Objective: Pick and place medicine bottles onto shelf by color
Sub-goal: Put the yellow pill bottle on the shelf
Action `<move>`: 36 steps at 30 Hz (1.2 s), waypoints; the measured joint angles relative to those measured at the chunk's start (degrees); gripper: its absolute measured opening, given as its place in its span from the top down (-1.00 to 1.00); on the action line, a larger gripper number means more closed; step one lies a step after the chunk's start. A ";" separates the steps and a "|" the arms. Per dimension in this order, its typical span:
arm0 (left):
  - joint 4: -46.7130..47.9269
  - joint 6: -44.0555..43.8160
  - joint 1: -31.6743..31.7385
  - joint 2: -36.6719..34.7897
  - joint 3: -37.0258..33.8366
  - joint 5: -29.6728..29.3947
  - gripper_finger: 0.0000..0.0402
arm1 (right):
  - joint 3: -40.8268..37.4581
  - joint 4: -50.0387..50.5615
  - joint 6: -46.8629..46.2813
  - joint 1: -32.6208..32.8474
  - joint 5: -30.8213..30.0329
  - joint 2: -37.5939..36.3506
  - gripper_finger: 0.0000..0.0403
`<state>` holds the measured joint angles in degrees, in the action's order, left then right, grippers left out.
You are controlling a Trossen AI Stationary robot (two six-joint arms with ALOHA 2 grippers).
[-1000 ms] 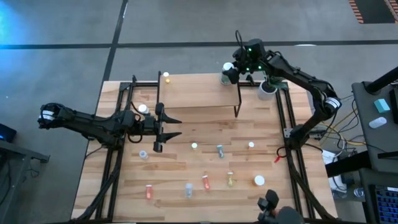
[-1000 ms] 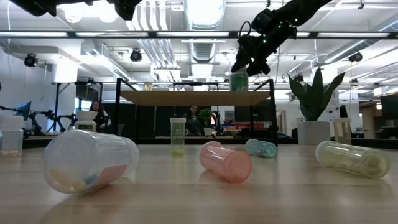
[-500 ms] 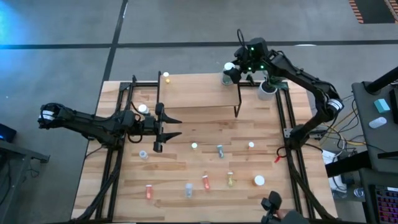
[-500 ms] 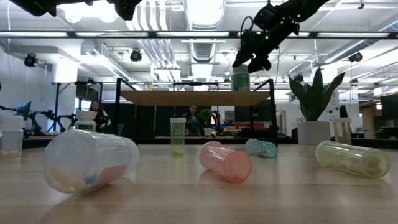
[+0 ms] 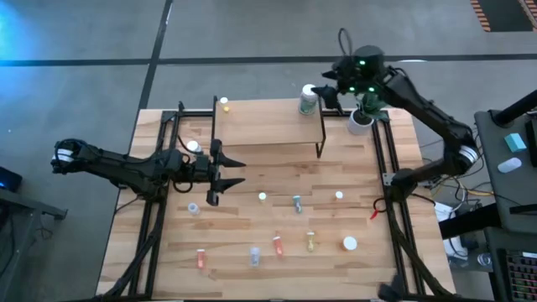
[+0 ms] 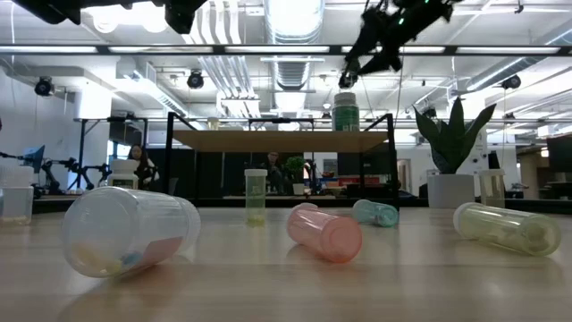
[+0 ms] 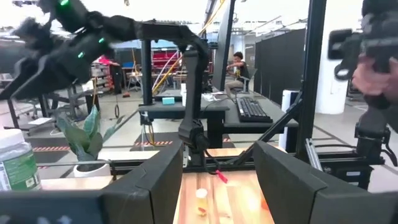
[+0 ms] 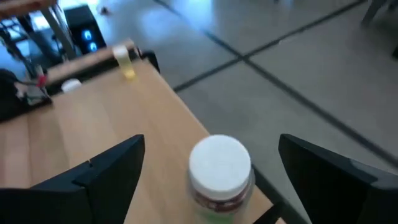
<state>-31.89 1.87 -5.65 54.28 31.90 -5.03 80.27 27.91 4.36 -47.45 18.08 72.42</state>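
Observation:
A green-labelled, white-capped medicine bottle (image 5: 308, 100) (image 8: 221, 168) stands upright on its base at the far right corner of the shelf (image 5: 268, 122). A small yellow bottle (image 5: 224, 104) stands at the shelf's far left corner. My right gripper (image 5: 329, 90) hangs open just right of and above the green bottle (image 6: 345, 112), its fingers apart on either side in the right wrist view. My left gripper (image 5: 225, 172) hovers open over the table's left half with nothing between its fingers. Several small bottles (image 5: 278, 245) lie or stand on the tabletop.
A white pot with a green plant (image 5: 361, 119) stands just right of the shelf, under my right arm. Black frame rails (image 5: 159, 201) run along both table sides. In the low view, lying bottles (image 6: 323, 233) fill the near part of the table.
My right gripper has drawn back from the green bottle, rising and moving toward the table's right edge. The bottle stays upright on the shelf's far right corner.

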 joint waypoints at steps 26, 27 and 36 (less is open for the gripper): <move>19.97 -5.49 -0.04 0.61 5.22 -11.29 0.10 | -31.14 -7.30 -4.15 36.36 -5.40 -25.01 -0.73; 19.79 -5.49 -0.04 0.84 5.22 -11.29 0.10 | -32.42 -6.97 -5.41 37.21 -7.41 -25.11 -0.71; 17.47 -4.55 -0.02 5.61 5.22 -11.07 0.10 | -35.90 7.98 -12.00 40.70 -11.77 -24.71 -0.63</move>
<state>-14.42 -2.68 -5.67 59.89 37.12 -16.10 44.37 35.89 -7.64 -6.76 6.31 47.70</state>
